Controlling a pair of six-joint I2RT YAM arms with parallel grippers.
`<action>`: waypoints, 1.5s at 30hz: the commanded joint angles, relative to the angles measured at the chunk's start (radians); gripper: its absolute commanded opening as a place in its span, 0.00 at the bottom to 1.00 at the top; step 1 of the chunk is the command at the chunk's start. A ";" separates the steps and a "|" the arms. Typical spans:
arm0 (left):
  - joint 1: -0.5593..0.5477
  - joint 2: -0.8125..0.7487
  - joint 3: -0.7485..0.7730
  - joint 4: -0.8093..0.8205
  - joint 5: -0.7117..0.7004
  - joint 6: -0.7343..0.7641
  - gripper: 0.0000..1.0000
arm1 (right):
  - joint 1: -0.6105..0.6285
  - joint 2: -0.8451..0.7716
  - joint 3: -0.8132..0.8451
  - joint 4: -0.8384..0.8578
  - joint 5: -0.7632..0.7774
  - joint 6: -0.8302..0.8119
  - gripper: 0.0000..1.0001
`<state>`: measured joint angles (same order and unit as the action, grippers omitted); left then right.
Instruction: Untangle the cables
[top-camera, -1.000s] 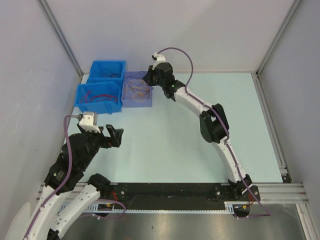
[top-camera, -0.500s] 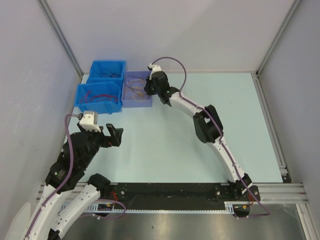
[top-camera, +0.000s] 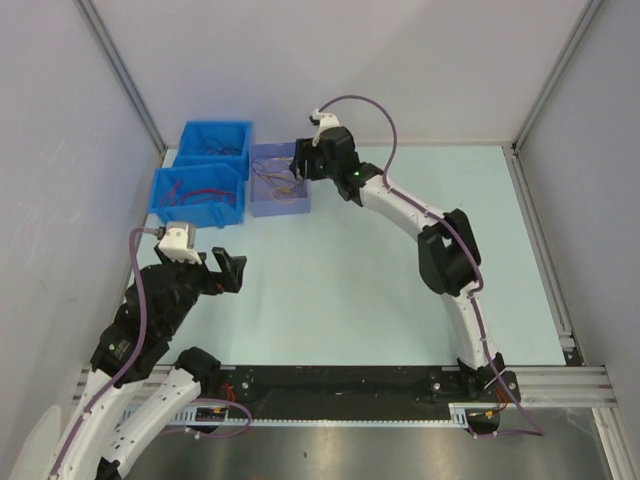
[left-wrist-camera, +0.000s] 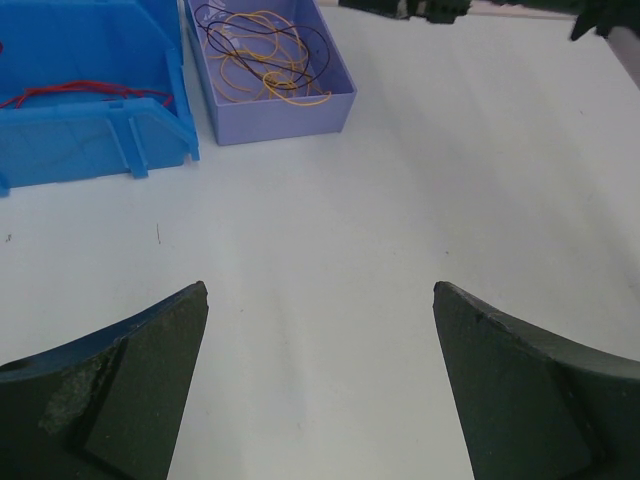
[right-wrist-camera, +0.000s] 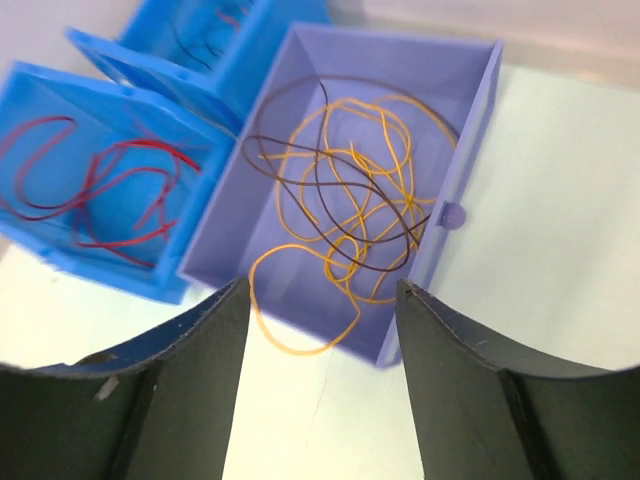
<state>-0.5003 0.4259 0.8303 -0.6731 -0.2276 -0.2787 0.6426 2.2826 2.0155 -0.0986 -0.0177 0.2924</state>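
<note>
Left side, about halfway back: L gripper (top-camera: 232, 272), fingers wide apart, nothing betw., over bare table (left-wrist-camera: 330, 230).

Far left of table: R gripper (right-wrist-camera: 320, 380) above near end of lilac tray (right-wrist-camera: 480, 130). Fingers apart, nothing clamped.

In tray: cables (right-wrist-camera: 360, 240), orange/yellow w/ dark purple, tangled in one loose knot. One orange loop up against near wall.

Just beside tray, on its left: blue bin (right-wrist-camera: 140, 95) w/ red cables (right-wrist-camera: 130, 150), loose, not knotted w/ the others.

Behind that, toward far wall: second blue bin (top-camera: 215, 130). Dark strands inside, too small to sort.
</note>
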 joint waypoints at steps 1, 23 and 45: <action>0.011 0.005 -0.007 0.029 0.017 0.021 1.00 | -0.015 -0.190 -0.092 0.082 -0.022 0.014 0.65; 0.011 0.138 0.016 0.011 -0.044 0.000 1.00 | -0.084 -0.767 -0.751 0.011 0.162 0.028 0.66; 0.084 0.327 -0.571 1.177 -0.605 0.143 1.00 | -0.124 -1.178 -1.307 0.171 0.384 0.154 0.81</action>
<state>-0.4694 0.7521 0.3595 0.0563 -0.6655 -0.2703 0.5167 1.1213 0.7265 -0.0170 0.3080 0.4068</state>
